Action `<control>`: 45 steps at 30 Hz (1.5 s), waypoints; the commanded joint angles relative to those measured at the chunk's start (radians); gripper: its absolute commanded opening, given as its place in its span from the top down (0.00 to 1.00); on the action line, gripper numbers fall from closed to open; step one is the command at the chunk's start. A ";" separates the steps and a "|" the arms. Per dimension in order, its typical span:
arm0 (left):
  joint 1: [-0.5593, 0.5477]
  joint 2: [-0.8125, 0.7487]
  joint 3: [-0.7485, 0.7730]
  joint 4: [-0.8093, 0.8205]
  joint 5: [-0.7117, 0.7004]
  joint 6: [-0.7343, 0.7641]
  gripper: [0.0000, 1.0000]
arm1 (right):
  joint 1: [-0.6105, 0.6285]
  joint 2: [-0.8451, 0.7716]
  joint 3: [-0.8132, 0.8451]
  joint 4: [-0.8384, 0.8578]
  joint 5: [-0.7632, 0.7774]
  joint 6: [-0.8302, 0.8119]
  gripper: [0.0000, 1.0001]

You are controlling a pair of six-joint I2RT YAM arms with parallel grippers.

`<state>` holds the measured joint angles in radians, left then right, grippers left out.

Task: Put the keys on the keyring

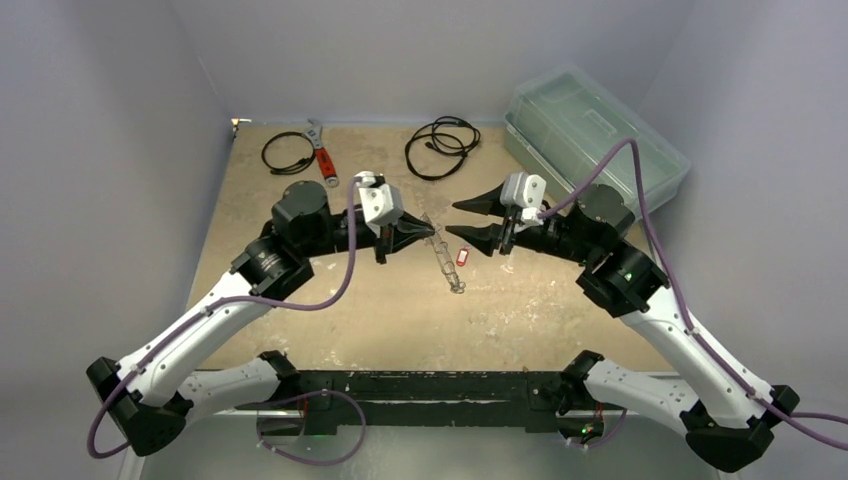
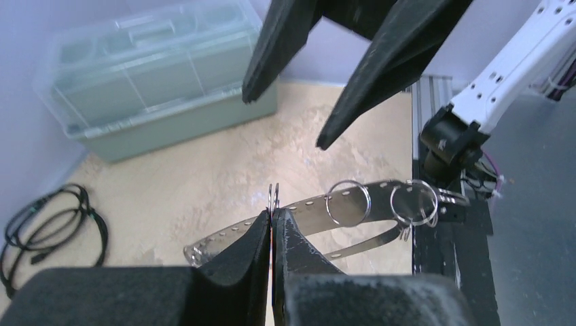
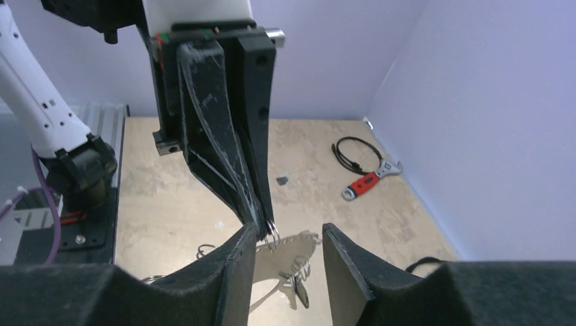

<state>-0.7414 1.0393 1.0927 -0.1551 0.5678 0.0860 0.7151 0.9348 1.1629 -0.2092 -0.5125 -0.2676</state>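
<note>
The keyring (image 1: 446, 262) is a long loop of perforated metal band hanging from my left gripper above the table's middle. It carries several small split rings (image 2: 348, 202). My left gripper (image 1: 434, 233) is shut on one small split ring (image 2: 273, 195) at the band's upper edge, which also shows in the right wrist view (image 3: 272, 231). My right gripper (image 1: 460, 222) is open and empty, facing the left fingertips (image 3: 234, 170) from the right, with its jaws either side of them. A red key (image 1: 462, 257) lies on the table beside the band. A dark key (image 3: 300, 293) hangs off the band. No blue key shows.
A red-handled wrench (image 1: 322, 152) and a black cable (image 1: 287, 152) lie at the back left. A second black cable (image 1: 442, 145) lies at the back centre. A clear plastic box (image 1: 595, 135) stands at the back right. A small dark bit (image 3: 281, 179) lies on the table.
</note>
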 commanded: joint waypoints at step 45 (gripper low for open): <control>0.005 -0.122 -0.004 0.209 0.082 -0.058 1.00 | -0.029 0.099 0.035 0.206 -0.276 0.153 0.89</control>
<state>-0.7395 0.9363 1.0859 -0.0250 0.6159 0.0540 0.6868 1.0279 1.1610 -0.0498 -0.7853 -0.1230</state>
